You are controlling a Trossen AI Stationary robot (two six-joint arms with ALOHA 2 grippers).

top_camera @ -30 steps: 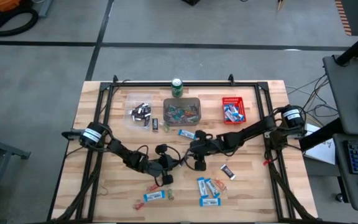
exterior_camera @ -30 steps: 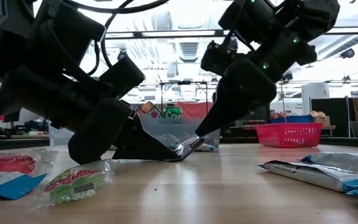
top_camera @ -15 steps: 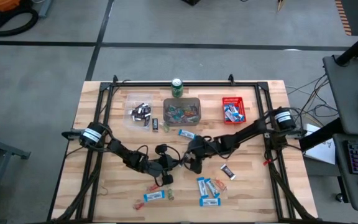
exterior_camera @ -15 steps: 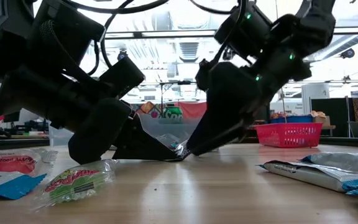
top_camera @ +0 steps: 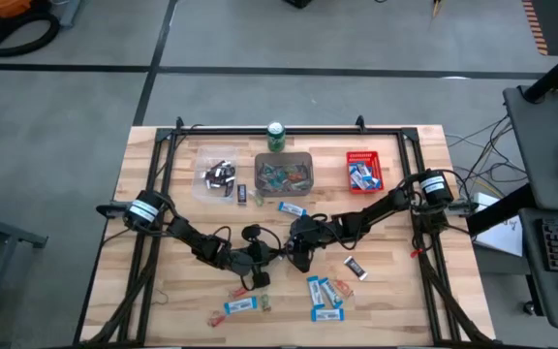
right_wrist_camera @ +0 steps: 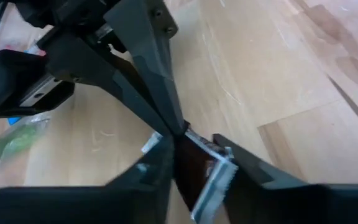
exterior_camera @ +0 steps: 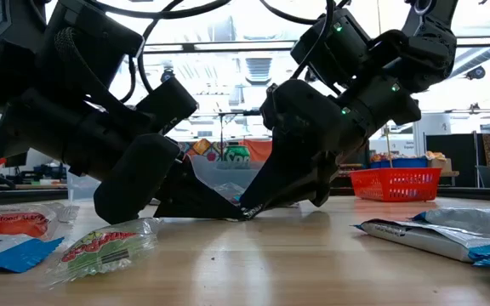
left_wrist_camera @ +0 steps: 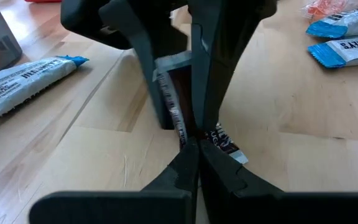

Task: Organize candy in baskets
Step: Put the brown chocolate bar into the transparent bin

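Right gripper (top_camera: 295, 254) has slid in since a second ago, fingers now pinching the dark bar (left_wrist_camera: 178, 118) that the left gripper (top_camera: 272, 254), fingers pressed together, holds by one end, well in front of the grey basket (top_camera: 284, 173); likely a handover toward the clear basket (top_camera: 217, 175). Wrist views show the shared grip; the high view hides the bar.
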